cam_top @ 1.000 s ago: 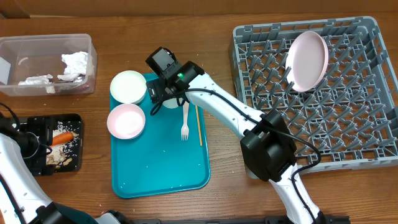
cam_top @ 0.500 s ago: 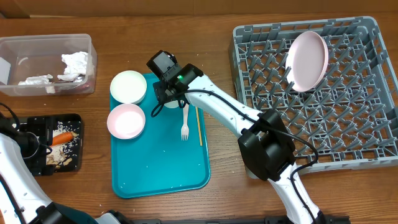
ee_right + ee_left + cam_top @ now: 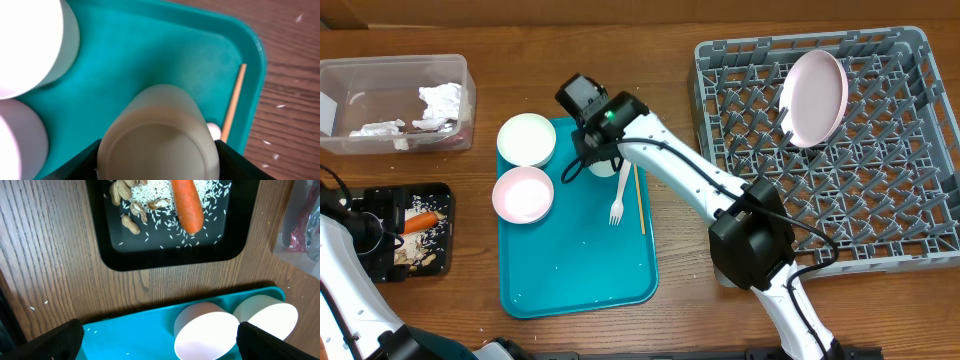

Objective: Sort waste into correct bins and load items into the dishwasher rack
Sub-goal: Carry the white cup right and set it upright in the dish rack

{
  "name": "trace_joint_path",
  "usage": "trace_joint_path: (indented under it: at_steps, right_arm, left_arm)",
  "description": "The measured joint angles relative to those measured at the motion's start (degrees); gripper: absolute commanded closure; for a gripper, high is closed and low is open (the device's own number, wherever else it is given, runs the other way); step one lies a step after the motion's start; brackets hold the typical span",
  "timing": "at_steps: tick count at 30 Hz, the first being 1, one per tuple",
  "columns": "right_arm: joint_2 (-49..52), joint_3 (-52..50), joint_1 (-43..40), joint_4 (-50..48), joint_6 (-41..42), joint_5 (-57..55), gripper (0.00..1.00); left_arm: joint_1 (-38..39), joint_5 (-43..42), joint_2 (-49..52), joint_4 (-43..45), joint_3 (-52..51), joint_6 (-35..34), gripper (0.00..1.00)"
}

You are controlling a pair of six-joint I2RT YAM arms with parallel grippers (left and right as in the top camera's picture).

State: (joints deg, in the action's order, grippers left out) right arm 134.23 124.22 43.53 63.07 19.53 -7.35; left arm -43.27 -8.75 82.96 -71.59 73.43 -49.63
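White cup (image 3: 157, 130) at the teal tray's (image 3: 150, 45) one o'clock sits clamped between the right gripper's (image 3: 155, 162) fingers; left gripper (image 3: 165, 342) gapes wide, holding nothing.

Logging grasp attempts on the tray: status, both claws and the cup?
Left claw open, between black tray and teal tray. Right claw closed on white cup. Fork, wooden stick beside cup; nothing over it.
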Motion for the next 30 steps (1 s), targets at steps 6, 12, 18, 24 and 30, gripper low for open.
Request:
trace_joint_path:
  at_steps: [6,12,18,24,30]
  right_arm:
    - [-1.1,7.0,-2.6,9.0,0.9,-0.4,0.67]
    - [-9.5,8.3,-7.7,17.9,3.5,-5.3,0.66]
    - [-21.8,9.3,-16.4,23.7,5.0,-8.6,0.63]
    - [-30.2,9.9,-30.5,26.8,5.4,-10.1,0.62]
    - [-31.2,9.9,-46.3,28.3,5.5,-10.0,0.59]
  left_arm:
    - [0.0,0.0,0.0,0.0,0.0,0.0,0.0]
    - [0.0,0.0,0.0,0.0,0.0,0.0,0.0]
    - [0.0,0.0,0.0,0.0,0.0,0.0,0.0]
    - [0.0,0.0,0.0,0.0,0.0,0.0,0.0]
    - [0.0,0.0,0.0,0.0,0.0,0.0,0.0]
